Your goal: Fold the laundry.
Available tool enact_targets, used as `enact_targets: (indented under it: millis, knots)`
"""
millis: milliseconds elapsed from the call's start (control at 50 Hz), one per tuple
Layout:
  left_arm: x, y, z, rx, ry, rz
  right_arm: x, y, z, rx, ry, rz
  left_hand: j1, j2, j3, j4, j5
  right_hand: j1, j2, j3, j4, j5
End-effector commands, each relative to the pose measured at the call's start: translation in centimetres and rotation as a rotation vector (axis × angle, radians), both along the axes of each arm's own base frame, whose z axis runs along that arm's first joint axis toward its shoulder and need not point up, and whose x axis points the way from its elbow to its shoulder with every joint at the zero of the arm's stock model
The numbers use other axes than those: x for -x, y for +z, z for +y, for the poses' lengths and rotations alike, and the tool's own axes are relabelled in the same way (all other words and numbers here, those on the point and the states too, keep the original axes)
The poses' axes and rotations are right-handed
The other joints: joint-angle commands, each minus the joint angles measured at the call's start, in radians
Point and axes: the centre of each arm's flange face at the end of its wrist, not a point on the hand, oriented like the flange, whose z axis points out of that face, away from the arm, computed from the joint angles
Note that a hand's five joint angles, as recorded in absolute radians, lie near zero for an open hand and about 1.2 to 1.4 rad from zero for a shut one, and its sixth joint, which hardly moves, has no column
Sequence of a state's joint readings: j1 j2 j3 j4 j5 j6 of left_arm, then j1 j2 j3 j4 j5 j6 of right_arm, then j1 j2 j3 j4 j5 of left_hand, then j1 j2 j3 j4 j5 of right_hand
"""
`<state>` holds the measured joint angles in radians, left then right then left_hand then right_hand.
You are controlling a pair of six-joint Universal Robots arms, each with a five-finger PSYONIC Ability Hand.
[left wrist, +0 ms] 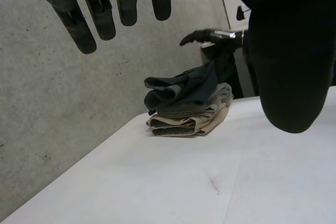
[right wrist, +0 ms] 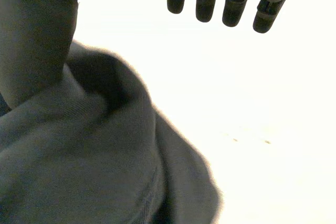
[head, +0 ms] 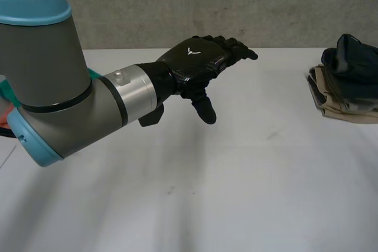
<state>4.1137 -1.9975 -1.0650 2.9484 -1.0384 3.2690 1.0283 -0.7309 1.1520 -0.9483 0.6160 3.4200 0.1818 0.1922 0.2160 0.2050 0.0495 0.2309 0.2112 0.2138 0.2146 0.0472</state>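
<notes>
A pile of folded laundry [head: 348, 84] lies at the table's right edge, a dark navy piece on top of grey and beige ones. My left hand [head: 198, 60] hovers over the middle of the table, open with straight fingers [left wrist: 100, 14], well apart from the pile [left wrist: 186, 106]. In the left wrist view my right hand [left wrist: 202, 36] hangs just above the pile's far side. Its own view has straight fingers [right wrist: 226, 1] spread over bare table, the thumb [right wrist: 37, 35] beside a dark grey cloth [right wrist: 100, 171] under the palm. It is open and grips nothing.
The white table [head: 236, 193] runs wide and bare in front of my left arm [head: 53, 87]. A grey concrete wall [head: 236, 4] stands behind the far edge. A bit of teal and red cloth [head: 5, 107] peeks out at the left behind the arm.
</notes>
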Motion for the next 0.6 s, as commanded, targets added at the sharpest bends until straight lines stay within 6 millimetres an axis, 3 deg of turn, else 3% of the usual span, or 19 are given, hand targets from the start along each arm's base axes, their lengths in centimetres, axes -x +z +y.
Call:
enact_targets:
  millis: [20,60,140,200,220,280,300,340,360,380,420,460,480,520,540,560,600]
  knots:
    - [0.2,0.2,0.7,0.003,-0.015,0.004,4.1,4.2,2.3,-0.111,-0.167,-0.029,0.029,0.018,-0.005,0.006,-0.013,-0.056,-0.037,-0.039,-0.04,-0.047]
    - [0.3,0.5,0.9,0.008,-0.019,0.007,4.4,5.0,3.0,-0.12,-0.209,0.015,0.029,0.018,-0.005,0.006,-0.013,-0.056,-0.037,-0.039,-0.04,-0.047]
    - [0.0,1.9,1.3,0.038,-0.018,0.03,5.6,9.0,4.8,-0.097,-0.426,0.163,0.029,0.018,-0.005,0.006,-0.013,-0.056,-0.037,-0.039,-0.04,-0.047]
    - [-0.4,3.6,1.3,0.083,-0.007,0.065,5.9,13.1,6.0,-0.043,-0.636,0.296,0.032,0.021,-0.002,0.008,-0.01,-0.056,-0.037,-0.039,-0.04,-0.047]
    - [-0.5,4.2,1.3,0.093,0.0,0.078,5.0,14.5,6.2,-0.007,-0.7,0.356,0.032,0.021,-0.002,0.008,-0.01,-0.056,-0.037,-0.039,-0.04,-0.047]
    - [-1.3,6.8,0.7,0.138,0.069,0.149,0.2,16.8,6.0,0.081,-0.705,0.41,0.035,0.024,0.0,0.011,-0.008,-0.056,-0.037,-0.039,-0.04,-0.047]
    - [-1.6,7.4,0.4,0.149,0.101,0.169,-4.0,17.9,5.8,0.15,-0.653,0.401,0.032,0.021,-0.002,0.009,-0.01,-0.056,-0.037,-0.039,-0.04,-0.047]
    - [-3.2,9.2,-1.2,0.187,0.228,0.222,-8.1,19.0,6.1,0.229,-0.59,0.386,0.029,0.018,-0.005,0.006,-0.013,-0.056,-0.037,-0.039,-0.04,-0.047]
    - [-3.8,9.7,-2.0,0.204,0.278,0.236,-10.2,19.4,6.4,0.265,-0.556,0.377,0.029,0.018,-0.005,0.006,-0.013,-0.056,-0.037,-0.039,-0.04,-0.047]
    - [-4.6,10.1,-2.7,0.22,0.326,0.246,-13.8,20.0,7.7,0.329,-0.489,0.371,0.032,0.021,-0.002,0.008,-0.011,-0.056,-0.037,-0.039,-0.04,-0.047]
    - [-7.2,10.8,-5.3,0.262,0.472,0.256,-16.9,20.4,9.5,0.382,-0.419,0.359,0.029,0.018,-0.005,0.006,-0.013,-0.056,-0.037,-0.039,-0.04,-0.047]
    - [-9.2,10.5,-7.4,0.276,0.561,0.241,-20.7,20.0,11.9,0.443,-0.326,0.353,0.023,0.012,-0.011,0.0,-0.019,-0.056,-0.037,-0.039,-0.04,-0.047]
    - [-11.2,9.9,-9.4,0.288,0.635,0.207,-21.8,19.4,12.6,0.446,-0.294,0.349,0.02,0.01,-0.014,-0.003,-0.022,-0.056,-0.037,-0.039,-0.04,-0.047]
    - [-13.2,9.1,-11.3,0.303,0.7,0.156,-24.0,18.1,13.9,0.441,-0.231,0.341,0.02,0.01,-0.014,-0.003,-0.022,-0.056,-0.037,-0.039,-0.04,-0.047]
    - [-14.1,8.3,-12.4,0.306,0.729,0.12,-26.3,16.2,15.5,0.415,-0.157,0.34,0.02,0.01,-0.014,-0.003,-0.022,-0.056,-0.037,-0.039,-0.04,-0.047]
    - [-15.9,6.1,-14.6,0.302,0.782,0.032,-27.4,15.2,16.4,0.399,-0.119,0.342,0.023,0.012,-0.011,0.0,-0.019,-0.056,-0.037,-0.039,-0.04,-0.047]
    - [-17.4,3.4,-16.8,0.294,0.821,-0.061,-29.3,13.8,18.2,0.375,-0.058,0.357,0.023,0.012,-0.011,0.0,-0.019,-0.056,-0.037,-0.039,-0.04,-0.047]
